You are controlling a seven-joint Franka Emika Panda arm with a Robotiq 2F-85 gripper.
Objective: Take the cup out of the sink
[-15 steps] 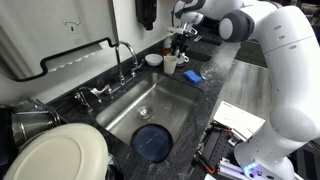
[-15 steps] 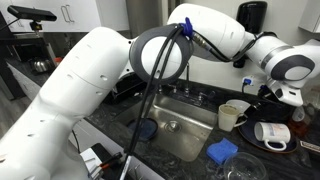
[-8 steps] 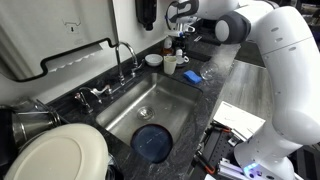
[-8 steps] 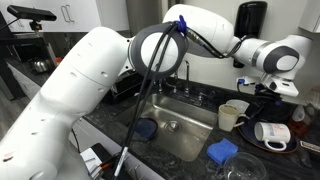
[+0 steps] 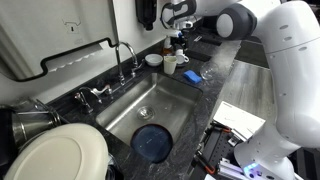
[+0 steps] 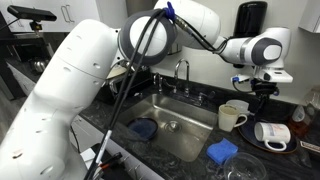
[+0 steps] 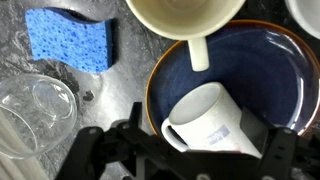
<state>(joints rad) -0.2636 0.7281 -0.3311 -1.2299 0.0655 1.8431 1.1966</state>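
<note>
cup point(image 5: 171, 64): pale cream, upright on the dark speckled tabletop point(image 5: 225, 68), outside the basin and just beside the sink's far end. In the wrist view its mouth faces up, it is empty, and a short handle points toward the blue plate.
sink point(image 5: 118, 118): brushed stainless basin. A dark blue round dish point(image 5: 152, 142) rests over its rim at the near end.
gripper point(image 5: 180, 40): hangs above the white mug, clear of it, holding nothing.
jaws: spread wide in the wrist view. The cup sits beyond them at the top edge of that view, not between them. A white mug lies under the gap.
white mug point(image 7: 210, 120): on its side on the blue plate point(image 7: 270, 60), just beside the cup.
sponge point(image 7: 72, 40): blue, flat on the tabletop, near the cup.
clear glass point(image 7: 35, 110): on the tabletop near the sponge.
white bowl point(image 5: 153, 60): just beside the cup, near the faucet point(image 5: 125, 55).
white plate point(image 5: 55, 155): at the sink's near end, next to the metal pot point(image 5: 30, 120).
</note>
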